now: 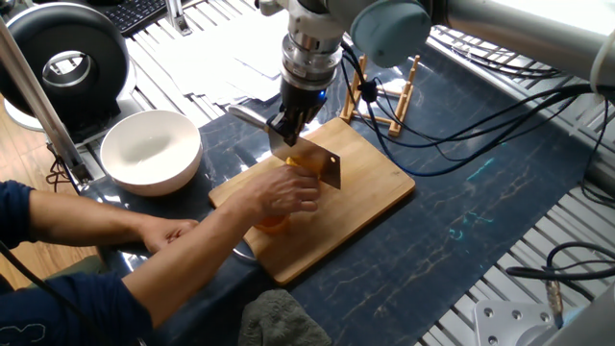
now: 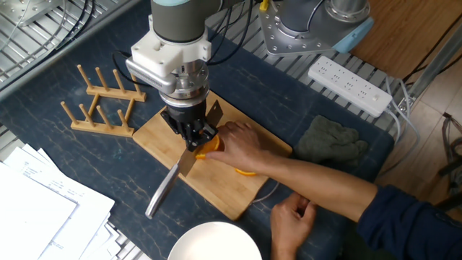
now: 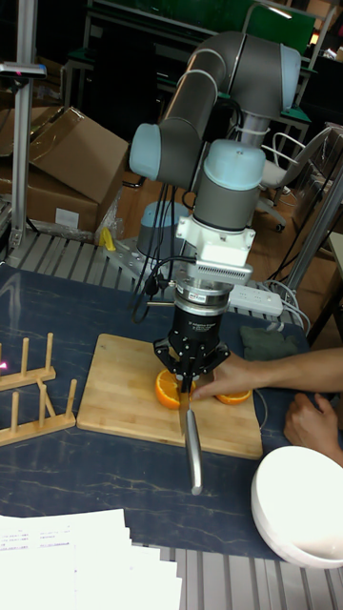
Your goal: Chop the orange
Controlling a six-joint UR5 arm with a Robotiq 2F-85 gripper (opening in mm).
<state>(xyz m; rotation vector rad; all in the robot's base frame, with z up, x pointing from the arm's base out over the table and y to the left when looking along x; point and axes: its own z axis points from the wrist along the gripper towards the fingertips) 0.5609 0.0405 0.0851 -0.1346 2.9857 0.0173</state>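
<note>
A halved orange lies on the wooden cutting board (image 1: pixel 370 187) (image 2: pixel 153 133) (image 3: pixel 114 400). One orange half (image 3: pixel 170 388) (image 2: pixel 210 147) (image 1: pixel 306 163) sits right under my gripper (image 3: pixel 193 377) (image 2: pixel 193 137) (image 1: pixel 288 125). The gripper is shut on a knife (image 1: pixel 324 166) whose blade rests across that half and whose metal handle (image 2: pixel 162 193) (image 3: pixel 193 453) juts out over the board's edge. A person's hand (image 2: pixel 242 141) (image 1: pixel 279 197) (image 3: pixel 233 374) steadies the fruit. It partly covers a second orange piece (image 3: pixel 233 396) (image 2: pixel 245 172) (image 1: pixel 272 226).
A white bowl (image 1: pixel 151 151) (image 2: pixel 214 242) (image 3: pixel 300 505) stands beside the board near the person. A wooden peg rack (image 1: pixel 384 96) (image 2: pixel 101 108) (image 3: pixel 29 400) stands on the other side. Also on the table are a grey cloth (image 2: pixel 328 144), a power strip (image 2: pixel 350 87) and papers (image 2: pixel 36 209).
</note>
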